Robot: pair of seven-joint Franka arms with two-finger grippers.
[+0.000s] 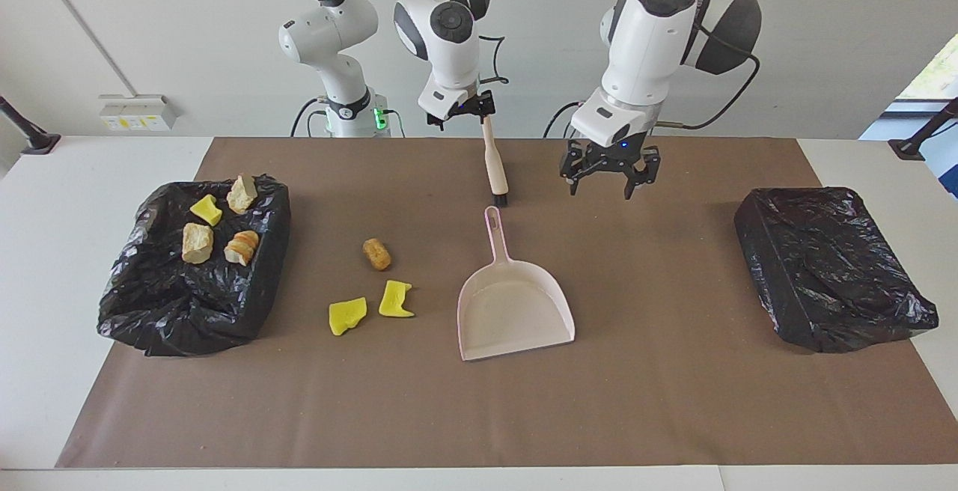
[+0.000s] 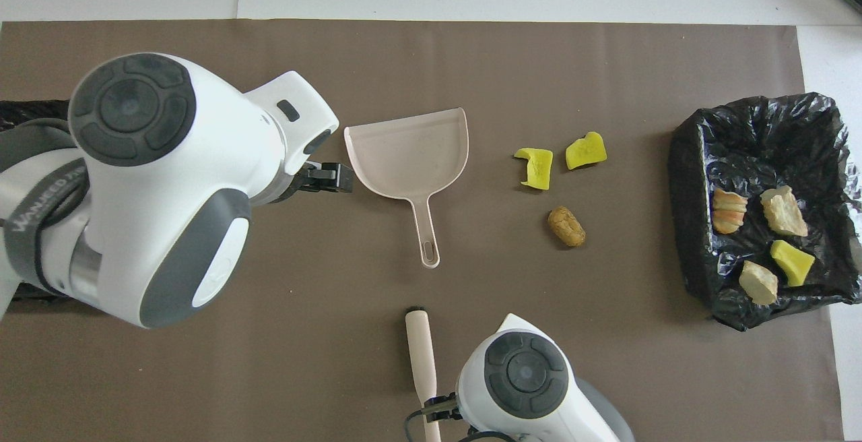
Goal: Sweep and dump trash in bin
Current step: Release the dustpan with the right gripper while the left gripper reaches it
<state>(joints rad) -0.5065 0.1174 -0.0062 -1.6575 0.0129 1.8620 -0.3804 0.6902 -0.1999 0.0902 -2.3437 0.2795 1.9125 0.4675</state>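
Loose trash lies on the brown mat: a brown cork-like cylinder (image 1: 377, 254) (image 2: 566, 226) and two yellow sponge pieces (image 1: 347, 315) (image 1: 395, 299). More scraps (image 1: 197, 242) sit in the black-bagged bin (image 1: 187, 311) at the right arm's end. The pink dustpan (image 1: 513, 304) (image 2: 411, 152) lies mid-mat, handle toward the robots. The beige hand brush (image 1: 492, 165) (image 2: 421, 354) lies nearer the robots. My left gripper (image 1: 603, 188) hangs open over the mat beside the dustpan's scoop. My right gripper (image 1: 458, 117) is open above the brush handle's end, holding nothing.
A second black-bagged bin (image 1: 831, 266) stands at the left arm's end with no scraps showing in it. The brown mat (image 1: 673, 401) covers most of the white table. Bare mat stretches between the dustpan and this bin.
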